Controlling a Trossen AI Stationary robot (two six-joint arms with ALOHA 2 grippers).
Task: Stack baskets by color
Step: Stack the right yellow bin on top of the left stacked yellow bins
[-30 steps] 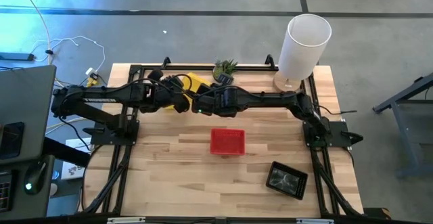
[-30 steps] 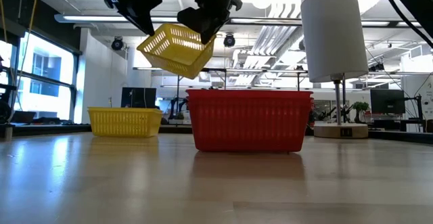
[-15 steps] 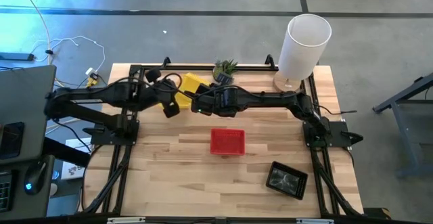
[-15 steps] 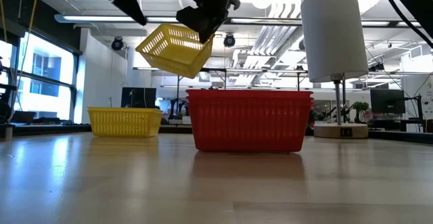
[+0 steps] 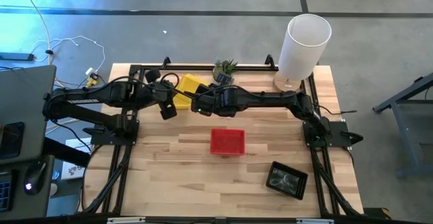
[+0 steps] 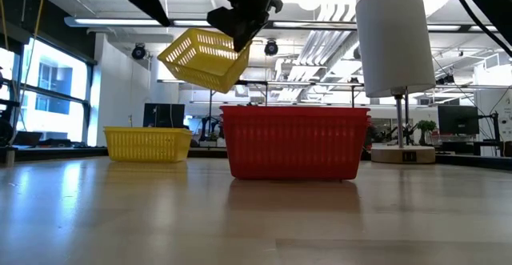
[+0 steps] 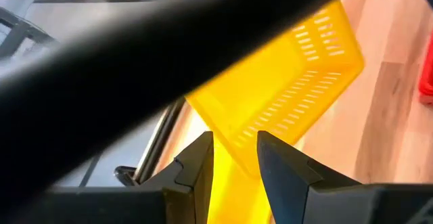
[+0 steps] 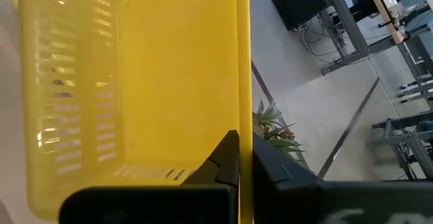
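Right gripper, clenched on the rim of a tilted yellow basket at upper centre, must next lower it into the seated yellow one; left gripper hangs released beside.

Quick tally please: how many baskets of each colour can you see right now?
Yellow: 2 (lifted yellow basket, resting yellow basket)
Red: 1 (red basket)
Black: 1 (black basket)
Total: 4 seen; any nested inside these cannot be told apart.
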